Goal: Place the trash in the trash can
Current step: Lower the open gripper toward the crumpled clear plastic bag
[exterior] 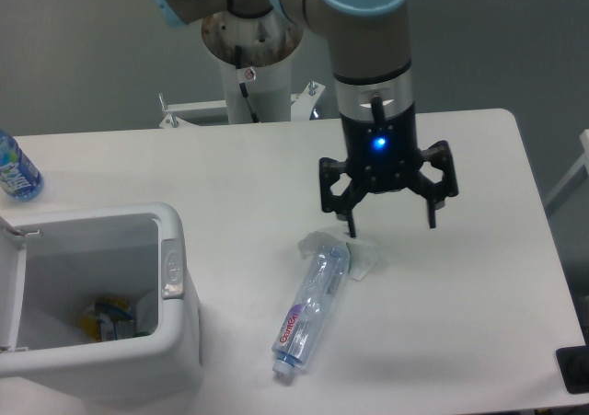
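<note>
hand (391, 220) open wide, fingers spread, holding nothing, blue light lit on its body. it hangs above the desk (460, 277), left finger (351, 220) tip at the crumpled wrapper (362, 257) in the picture, can't tell how high or if touching; right finger over bare desk. wrapper lies at the upper end of the crushed bottle (311, 310), touching or overlapping it. bottle lies flat on the desk, slanted, cap end toward the front edge, red-lettered white label near that end. trash can (170, 277) sits left of the bottle, well apart from the hand, open top, grey latch tab on the side facing the bottle, some yellowish stuff and white liner inside. blue-label bottle (16, 168) upright at far left desk edge, behind the can.
</note>
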Controlling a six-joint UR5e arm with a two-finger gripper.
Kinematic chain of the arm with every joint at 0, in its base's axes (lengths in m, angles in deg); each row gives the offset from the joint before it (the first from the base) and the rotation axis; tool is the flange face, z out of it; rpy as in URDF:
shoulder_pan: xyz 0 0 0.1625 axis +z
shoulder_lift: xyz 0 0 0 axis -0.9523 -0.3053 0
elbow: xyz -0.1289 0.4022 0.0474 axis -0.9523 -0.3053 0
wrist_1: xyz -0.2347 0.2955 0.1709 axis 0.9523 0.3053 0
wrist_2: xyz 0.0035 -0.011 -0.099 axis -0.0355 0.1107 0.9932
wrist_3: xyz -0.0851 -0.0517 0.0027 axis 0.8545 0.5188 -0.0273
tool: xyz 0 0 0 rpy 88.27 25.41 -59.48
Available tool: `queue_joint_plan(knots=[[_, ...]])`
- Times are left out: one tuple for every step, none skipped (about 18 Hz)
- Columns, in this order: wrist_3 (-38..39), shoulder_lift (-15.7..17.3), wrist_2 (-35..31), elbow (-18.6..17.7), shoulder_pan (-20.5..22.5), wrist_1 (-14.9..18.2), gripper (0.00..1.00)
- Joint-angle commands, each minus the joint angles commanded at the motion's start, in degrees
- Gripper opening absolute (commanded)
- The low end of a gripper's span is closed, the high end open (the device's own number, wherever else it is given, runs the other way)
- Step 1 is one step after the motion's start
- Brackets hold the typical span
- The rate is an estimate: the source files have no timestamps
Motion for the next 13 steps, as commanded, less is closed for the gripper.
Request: queue_joint_plan(knots=[[-0.09, 0.00, -0.09, -0.35, 0.09, -0.35, 1.00], [-0.70, 0.00, -0.35, -0.96, 0.09, -0.44, 1.00], [-2.01, 0.00, -0.44, -1.23, 0.09, -0.18, 1.00], [-2.37, 0.00, -0.53, -1.32, 0.09, 0.00, 1.00], [-2.02, -0.09, -0.70, -1.93, -0.08, -0.35, 1.00], [-2.02, -0.09, -1.05, -3.07, -0.17, -0.53, 1.00], [-2.02, 0.00, -1.58, -4.38, -0.17, -0.88, 1.00], [-2.02, -0.09, -1.67, -5.53, -0.17, -1.31, 1.00], [-1.76, -0.09, -1.85, -6.67, -0.26, -1.58, 1.00], [0.07, -0.09, -2.02, -7.73, -0.26, -1.76, 1.00], [3.22, -0.09, -2.55, -9.04, -0.35, -1.85, 1.00], [6.38, 0.00, -2.64, -10.19, -0.44, -1.76, 1.00], [8.94, -0.09, -2.64, -11.24, -0.52, -1.76, 1.00]])
